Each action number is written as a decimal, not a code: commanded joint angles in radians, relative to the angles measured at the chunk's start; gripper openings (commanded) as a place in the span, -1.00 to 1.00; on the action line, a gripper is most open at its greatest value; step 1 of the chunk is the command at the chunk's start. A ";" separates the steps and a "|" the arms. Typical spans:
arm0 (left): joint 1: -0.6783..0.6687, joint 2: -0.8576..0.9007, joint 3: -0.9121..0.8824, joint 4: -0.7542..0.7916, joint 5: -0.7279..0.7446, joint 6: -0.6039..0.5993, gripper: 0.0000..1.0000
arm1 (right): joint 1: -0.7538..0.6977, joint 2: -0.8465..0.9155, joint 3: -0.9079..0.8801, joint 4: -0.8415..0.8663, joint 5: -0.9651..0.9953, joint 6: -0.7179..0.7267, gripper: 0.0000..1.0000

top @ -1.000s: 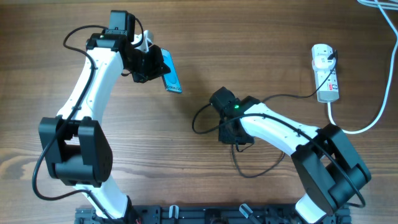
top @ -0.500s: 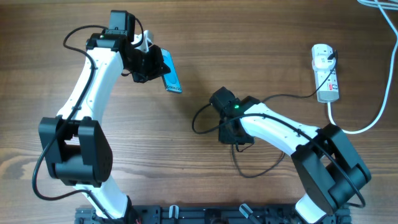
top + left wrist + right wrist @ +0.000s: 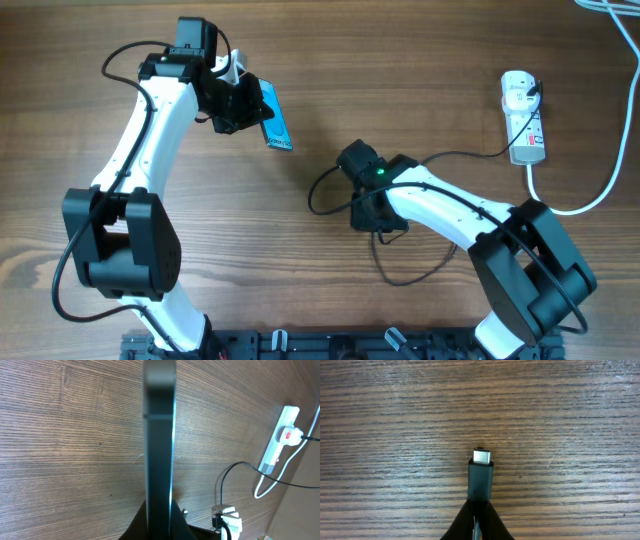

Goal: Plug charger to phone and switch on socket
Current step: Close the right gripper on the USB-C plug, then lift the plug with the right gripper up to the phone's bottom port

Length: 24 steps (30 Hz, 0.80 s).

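My left gripper is shut on the phone, whose teal screen and white text strip show in the overhead view at upper left; it is held tilted above the table. In the left wrist view the phone is edge-on between the fingers. My right gripper at table centre is shut on the charger's plug, its metal tip pointing away from the fingers. The thin black charger cable runs to the white socket at upper right, also in the left wrist view.
The socket's thick white cord loops along the right edge of the wooden table. The robots' own black cables loop near the right arm's base.
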 commanded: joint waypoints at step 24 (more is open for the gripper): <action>-0.248 -0.182 0.005 0.348 0.444 0.128 -0.92 | 0.024 -0.705 0.030 -0.163 -0.282 -0.265 -0.92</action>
